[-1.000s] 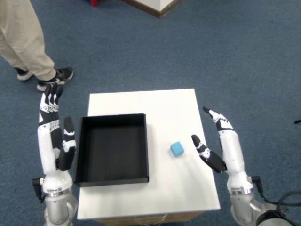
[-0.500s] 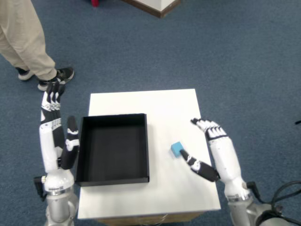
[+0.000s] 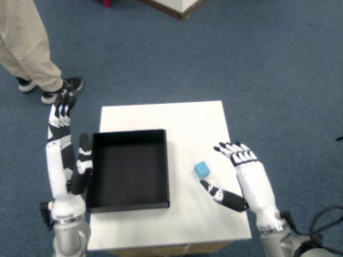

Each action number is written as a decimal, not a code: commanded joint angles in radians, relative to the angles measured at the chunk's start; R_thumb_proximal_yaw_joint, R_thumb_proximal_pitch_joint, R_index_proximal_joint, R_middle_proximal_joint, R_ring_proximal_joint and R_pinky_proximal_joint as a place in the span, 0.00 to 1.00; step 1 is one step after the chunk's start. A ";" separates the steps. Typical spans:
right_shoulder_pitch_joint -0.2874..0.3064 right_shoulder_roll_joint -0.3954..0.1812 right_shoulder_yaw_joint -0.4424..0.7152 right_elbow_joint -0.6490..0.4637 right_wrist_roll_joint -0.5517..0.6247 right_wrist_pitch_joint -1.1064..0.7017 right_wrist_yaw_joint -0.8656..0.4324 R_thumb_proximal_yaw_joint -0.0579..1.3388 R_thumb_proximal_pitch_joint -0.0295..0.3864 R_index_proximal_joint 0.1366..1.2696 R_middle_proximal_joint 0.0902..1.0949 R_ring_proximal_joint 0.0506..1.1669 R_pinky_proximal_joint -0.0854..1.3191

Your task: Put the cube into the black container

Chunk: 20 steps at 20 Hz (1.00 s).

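With the cube (image 3: pixel 201 169) resting on the white table (image 3: pixel 187 120) just right of the black container (image 3: pixel 128 168), the right hand (image 3: pixel 244 176), fingers spread and empty, risks knocking it away rather than enclosing it.

White table (image 3: pixel 182 115) on blue carpet. Black container (image 3: pixel 128 169) on table's left half, nothing inside. Blue cube (image 3: pixel 201 169) right of container, apart from it. Right hand (image 3: pixel 242 176) just right of cube, fingers spread, thumb low below cube, not touching. Left hand (image 3: pixel 67 155) flat beside container's left wall. Person's legs (image 3: pixel 29 48) upper left.
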 commanded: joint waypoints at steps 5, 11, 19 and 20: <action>-0.074 -0.027 -0.022 -0.021 0.038 0.095 0.057 0.35 0.04 0.22 0.18 0.20 0.17; -0.101 -0.009 -0.042 -0.032 0.063 0.144 0.129 0.35 0.03 0.25 0.20 0.21 0.16; -0.136 0.013 -0.051 -0.035 0.077 0.199 0.213 0.33 0.03 0.27 0.21 0.21 0.16; -0.139 0.015 -0.053 -0.034 0.079 0.206 0.223 0.33 0.03 0.28 0.21 0.22 0.16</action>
